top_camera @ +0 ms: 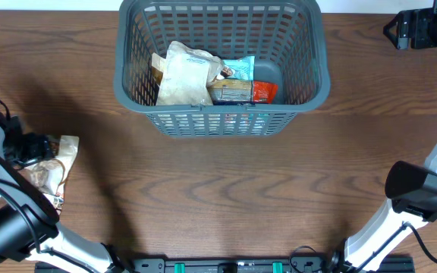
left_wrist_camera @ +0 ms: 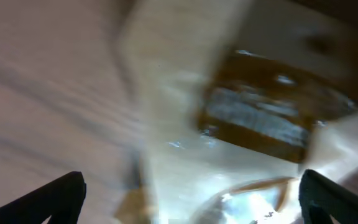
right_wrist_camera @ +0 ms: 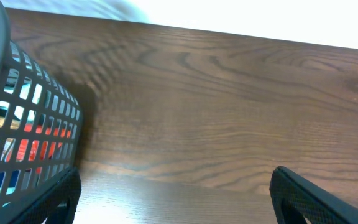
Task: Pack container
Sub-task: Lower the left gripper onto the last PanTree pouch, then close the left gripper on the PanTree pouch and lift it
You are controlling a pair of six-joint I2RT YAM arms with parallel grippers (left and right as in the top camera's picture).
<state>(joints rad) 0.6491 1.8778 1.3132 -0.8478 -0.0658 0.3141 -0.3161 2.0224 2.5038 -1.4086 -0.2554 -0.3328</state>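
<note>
The container (top_camera: 321,68), a dark grey lattice basket, stands at the far middle of the table and holds several snack packets, among them a beige one (top_camera: 184,72), a blue one (top_camera: 240,68) and an orange one (top_camera: 264,92). It also shows at the left of the right wrist view (right_wrist_camera: 23,112). A beige snack packet (top_camera: 55,171) lies on the table at the far left. My left gripper (top_camera: 33,148) is open right over this packet; the blurred left wrist view shows the packet (left_wrist_camera: 253,118) filling the space between the fingers (left_wrist_camera: 194,199). My right gripper (top_camera: 400,30) is open and empty, right of the container (right_wrist_camera: 173,193).
The brown wooden table (top_camera: 226,197) fills the view. The arm bases (top_camera: 419,193) stand at the front corners. A black rail (top_camera: 226,265) runs along the front edge.
</note>
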